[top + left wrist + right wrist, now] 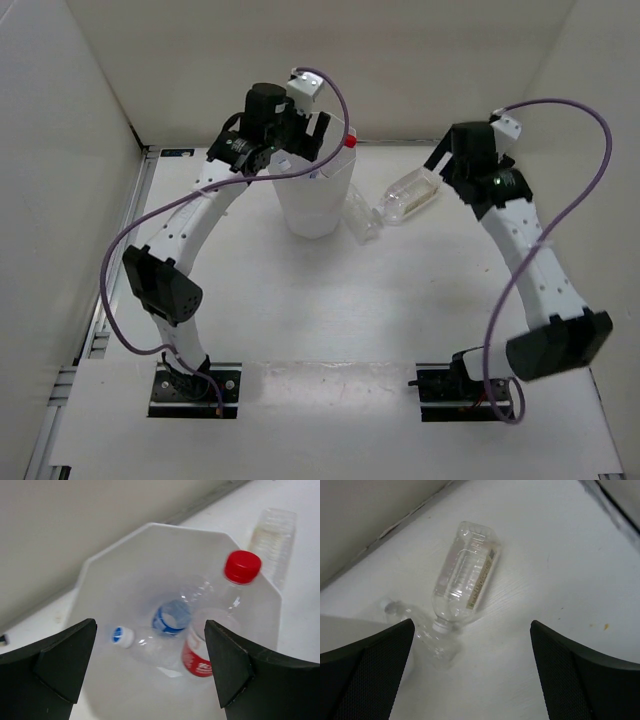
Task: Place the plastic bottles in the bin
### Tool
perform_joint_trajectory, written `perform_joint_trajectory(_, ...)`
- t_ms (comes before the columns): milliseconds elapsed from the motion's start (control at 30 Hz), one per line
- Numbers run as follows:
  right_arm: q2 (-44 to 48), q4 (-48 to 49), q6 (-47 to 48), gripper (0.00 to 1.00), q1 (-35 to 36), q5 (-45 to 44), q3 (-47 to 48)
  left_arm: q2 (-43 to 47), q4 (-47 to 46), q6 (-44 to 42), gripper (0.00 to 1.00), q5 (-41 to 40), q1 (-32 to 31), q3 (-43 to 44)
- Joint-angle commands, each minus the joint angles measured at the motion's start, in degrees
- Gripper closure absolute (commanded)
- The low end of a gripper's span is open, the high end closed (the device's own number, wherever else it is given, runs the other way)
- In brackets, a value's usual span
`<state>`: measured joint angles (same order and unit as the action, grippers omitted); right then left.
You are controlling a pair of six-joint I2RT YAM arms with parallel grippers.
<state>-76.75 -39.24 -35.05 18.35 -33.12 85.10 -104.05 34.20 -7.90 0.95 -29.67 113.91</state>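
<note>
My left gripper (150, 665) hangs open over the white faceted bin (125, 555), with nothing between its fingers. Inside the bin a red-labelled bottle (235, 595) with a red cap leans against the wall. Beside it lie a blue-labelled bottle (170, 617) and a clear bottle (150, 647) with a white-and-blue cap. From above, the bin (315, 205) stands at the back centre with the left gripper (305, 150) over it. My right gripper (472, 670) is open above bare table, near a larger white-capped bottle (465, 575) and a small clear bottle (427, 635), both lying on their sides.
The two loose bottles (412, 195) (360, 220) lie just right of the bin, the small one against its base. White walls close the table at the back and both sides. The right gripper (447, 165) hovers at the back right.
</note>
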Motion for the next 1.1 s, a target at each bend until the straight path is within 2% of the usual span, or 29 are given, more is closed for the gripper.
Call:
perform_joint_trajectory(0, -10.58, -7.94, -13.71, 0.00, -8.31, 10.43, 7.87, 8.05, -1.24, -4.30, 0.00, -8.68, 0.14, 3.07)
perform_joint_trajectory(67, -18.82, -11.90, -18.62, 0.00, -10.69, 12.73, 14.11, 10.26, -1.24, -8.33, 0.00, -10.08, 0.14, 0.36)
perform_joint_trajectory(200, -30.63, -16.39, -24.78, 0.00, -12.20, 15.10, 24.39, 15.53, -1.24, -9.06, 0.00, -14.92, 1.71, -8.32)
perform_joint_trajectory(300, -37.75, -16.39, -27.00, 0.00, -12.20, 17.12, 30.98, 19.93, -1.24, -9.59, 0.00, -15.45, 4.43, -12.82)
perform_joint_trajectory(400, -43.82, -18.32, -27.00, 0.00, -11.49, 15.30, 36.88, 23.10, -1.24, -9.59, 0.00, -15.45, 6.55, -18.44)
perform_joint_trajectory(567, -46.82, -18.94, -27.53, 0.00, -10.97, 13.35, 35.40, 26.35, -1.24, -9.59, 0.00, -15.45, 9.89, -25.83)
perform_joint_trajectory(667, -49.54, -17.98, -28.23, 0.00, -9.39, 14.05, 34.69, 26.88, -1.24, -8.98, 0.00, -14.13, 11.56, -26.89)
perform_joint_trajectory(833, -55.07, -15.95, -26.56, 0.00, -6.32, 12.38, 39.08, 26.35, -1.24, -8.45, 0.00, -12.82, 12.79, -27.42)
perform_joint_trajectory(1067, -58.59, -15.95, -28.85, 0.00, -6.31, 11.85, 39.09, 27.67, -1.24, -8.97, 0.00, -11.67, 13.94, -30.50)
